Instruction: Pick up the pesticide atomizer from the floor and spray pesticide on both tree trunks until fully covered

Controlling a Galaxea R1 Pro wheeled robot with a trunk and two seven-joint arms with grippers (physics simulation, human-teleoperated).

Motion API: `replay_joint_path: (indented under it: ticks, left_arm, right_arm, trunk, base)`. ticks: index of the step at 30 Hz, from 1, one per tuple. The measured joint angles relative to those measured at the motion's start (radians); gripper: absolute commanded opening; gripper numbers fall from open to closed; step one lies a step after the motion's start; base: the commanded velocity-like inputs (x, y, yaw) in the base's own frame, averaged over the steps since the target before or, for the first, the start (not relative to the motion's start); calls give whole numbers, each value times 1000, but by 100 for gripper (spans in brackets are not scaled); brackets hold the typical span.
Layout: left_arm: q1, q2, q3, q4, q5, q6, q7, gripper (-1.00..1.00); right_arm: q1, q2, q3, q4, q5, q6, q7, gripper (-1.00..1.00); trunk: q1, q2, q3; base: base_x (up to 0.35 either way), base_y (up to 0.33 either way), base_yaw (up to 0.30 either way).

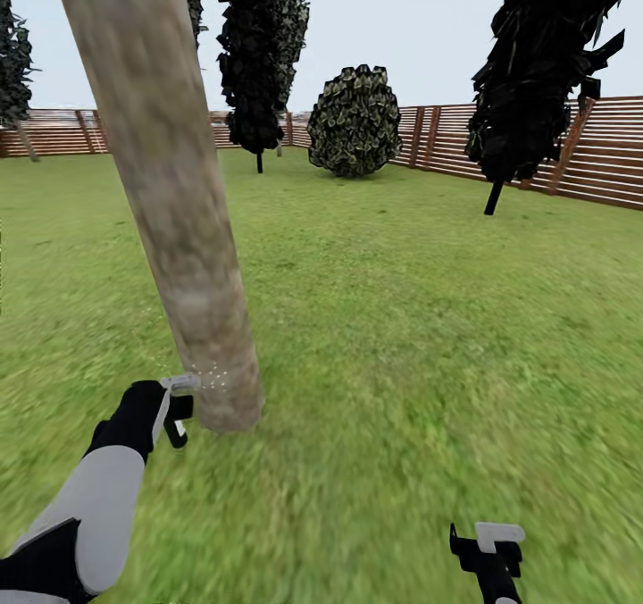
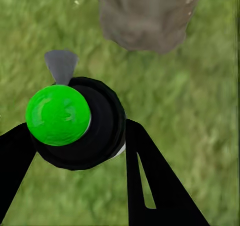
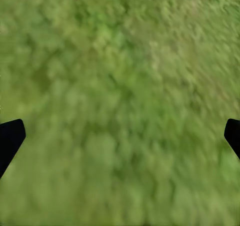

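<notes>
Holding the spray bottle (image 2: 80, 131) clamped between its two black fingers, the left gripper (image 1: 175, 407) sits low beside the foot of a thick grey-brown tree trunk (image 1: 170, 184). From the left wrist view the bottle shows a bright green cap and a grey nozzle aimed toward the trunk base (image 2: 147, 15). Small white specks dot the bark near the nozzle. The right gripper (image 1: 489, 546) hangs over bare lawn (image 3: 120, 85), its fingers spread wide apart. A brown slatted fence (image 1: 616, 153) stands behind dark trees.
</notes>
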Motion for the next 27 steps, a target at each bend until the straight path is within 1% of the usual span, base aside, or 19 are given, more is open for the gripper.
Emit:
replay_joint_path:
  ticks: [2, 4, 6, 7, 9, 11, 13, 16, 22, 24, 25, 27]
  left_arm:
    - [-5, 7, -17, 0, -3, 5, -7, -100]
    - [-9, 18, -36, -1, -4, 8, -17, -100]
    - [-35, 27, -45, -1, -2, 26, -23, -100]
    - [-42, 28, -48, -1, -2, 39, -24, -100]
    - [-49, 30, -65, -1, -2, 66, -25, -100]
    - [-48, 31, -104, -2, -1, 79, -26, -100]
    - [-44, 30, -119, -1, 0, 82, -26, -100]
    - [-39, 27, -127, -1, 2, 82, -26, -100]
    - [-38, 17, -125, -1, 3, 82, -26, -100]
    - [-40, 18, -124, -1, 2, 81, -26, -100]
    - [-43, 23, -124, -1, 0, 80, -26, -100]
    - [-44, 25, -124, -1, 4, 80, -26, -100]
  right_arm:
    - [0, 0, 0, 0, 0, 0, 0, 100]
    - [0, -1, 0, 1, 0, 0, 0, 100]
    - [0, -3, 0, 1, 1, -1, 1, 100]
    - [0, -3, 0, 1, 0, -1, 1, 100]
    - [0, -4, 0, 1, 0, -1, 1, 100]
    - [0, -4, 0, 1, 1, 0, 1, 100]
    - [0, -3, 0, 1, 0, 0, 0, 100]
    - [0, -3, 0, 1, 1, 0, 0, 100]
    - [0, -1, 0, 1, 2, 0, 0, 100]
    - [0, 0, 0, 1, 2, 0, 0, 100]
    - [0, 0, 0, 1, 2, 0, 0, 100]
    - [0, 0, 0, 1, 2, 0, 1, 100]
  trunk:
    - [0, 0, 0]
    - [0, 0, 0]
    - [0, 0, 0]
    - [0, 0, 0]
    - [0, 0, 0]
    - [0, 0, 0]
    - [0, 0, 0]
    - [0, 0, 0]
    - [0, 0, 0]
    - [0, 0, 0]
    - [0, 0, 0]
    - [0, 0, 0]
  base:
    - [0, 0, 13]
    - [0, 0, 3]
    - [0, 0, 0]
    - [0, 0, 0]
    - [0, 0, 0]
    - [0, -82, 0]
    - [0, -213, 0]
    - [0, -261, 0]
    - [0, -270, 0]
    - [0, -272, 0]
    - [0, -273, 0]
    - [0, -273, 0]
